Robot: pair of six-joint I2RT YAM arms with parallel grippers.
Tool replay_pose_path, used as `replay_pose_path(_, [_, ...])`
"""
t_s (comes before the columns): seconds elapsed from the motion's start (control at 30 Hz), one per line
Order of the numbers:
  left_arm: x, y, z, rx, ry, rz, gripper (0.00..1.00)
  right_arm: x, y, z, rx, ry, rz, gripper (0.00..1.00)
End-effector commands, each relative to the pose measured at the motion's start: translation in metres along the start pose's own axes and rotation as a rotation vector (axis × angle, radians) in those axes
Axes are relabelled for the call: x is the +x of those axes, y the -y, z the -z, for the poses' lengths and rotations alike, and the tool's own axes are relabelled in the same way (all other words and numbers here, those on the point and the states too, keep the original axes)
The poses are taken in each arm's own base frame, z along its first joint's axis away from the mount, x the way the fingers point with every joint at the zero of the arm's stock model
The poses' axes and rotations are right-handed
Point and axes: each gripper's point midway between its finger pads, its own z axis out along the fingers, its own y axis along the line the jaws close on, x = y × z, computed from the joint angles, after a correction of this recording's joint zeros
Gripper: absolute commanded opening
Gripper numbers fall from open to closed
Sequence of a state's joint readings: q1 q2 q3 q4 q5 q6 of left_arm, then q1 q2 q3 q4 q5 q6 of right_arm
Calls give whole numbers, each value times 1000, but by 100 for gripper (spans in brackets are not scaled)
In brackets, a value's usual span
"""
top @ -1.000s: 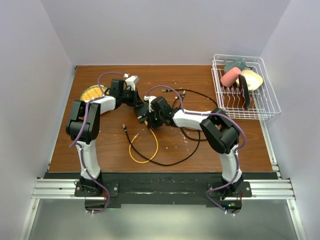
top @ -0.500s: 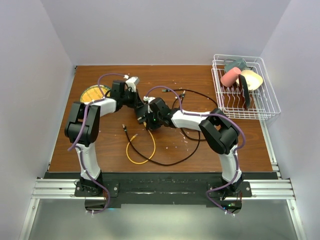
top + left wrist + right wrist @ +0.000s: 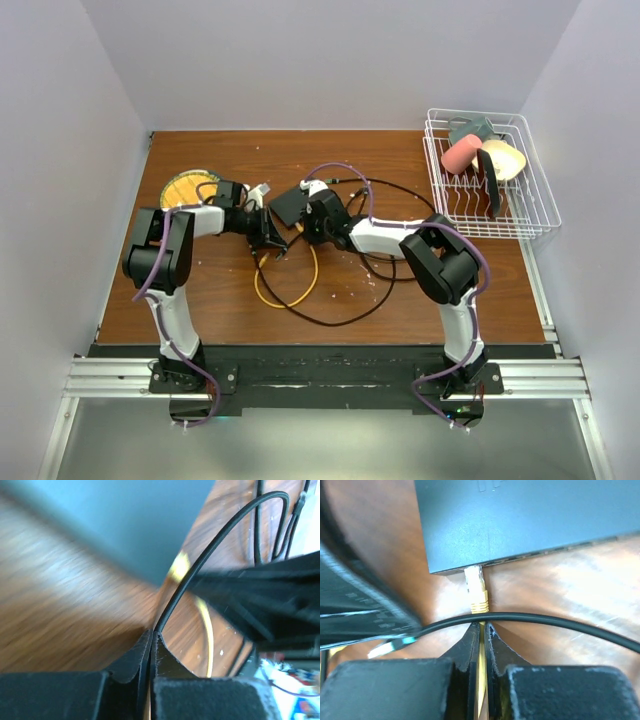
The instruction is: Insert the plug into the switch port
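The switch (image 3: 530, 515) is a flat dark box lying on the wooden table, seen from above as the switch (image 3: 287, 205). The plug (image 3: 476, 582), clear with a yellow boot, has its tip in a switch port (image 3: 472, 570) near the box's left corner. My right gripper (image 3: 482, 626) is shut on the yellow cable just behind the plug. A black cable (image 3: 545, 620) crosses over its fingertips. My left gripper (image 3: 152, 634) is shut on that black cable (image 3: 215, 545), in front of and left of the switch, where the top view shows the left gripper (image 3: 270, 240).
The yellow cable (image 3: 290, 290) and a dark cable (image 3: 340, 318) loop over the table in front of both grippers. A yellow disc (image 3: 182, 187) lies at the back left. A white wire rack (image 3: 520, 232) with dishes stands at the back right.
The left arm has moved toward the front. The switch and my right gripper have shifted toward the back, and the cable loops have shifted with them.
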State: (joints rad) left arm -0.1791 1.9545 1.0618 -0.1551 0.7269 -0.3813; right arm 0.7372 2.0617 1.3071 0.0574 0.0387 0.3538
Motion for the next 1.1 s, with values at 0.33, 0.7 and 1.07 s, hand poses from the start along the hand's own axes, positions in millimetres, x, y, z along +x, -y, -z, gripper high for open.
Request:
replay_pose_path(0.33, [-13,-15,18,-134,10,121,35,-28,21,18,33,131,56,40])
replay_pose_path(0.7, [-59,17,46,-136,124,-46,58,-23,24,49,44,100,73,76])
replay_pose_path(1.07, [-44,31,66,-345,193,-280,58,-59,27,116,-7,177,31,85])
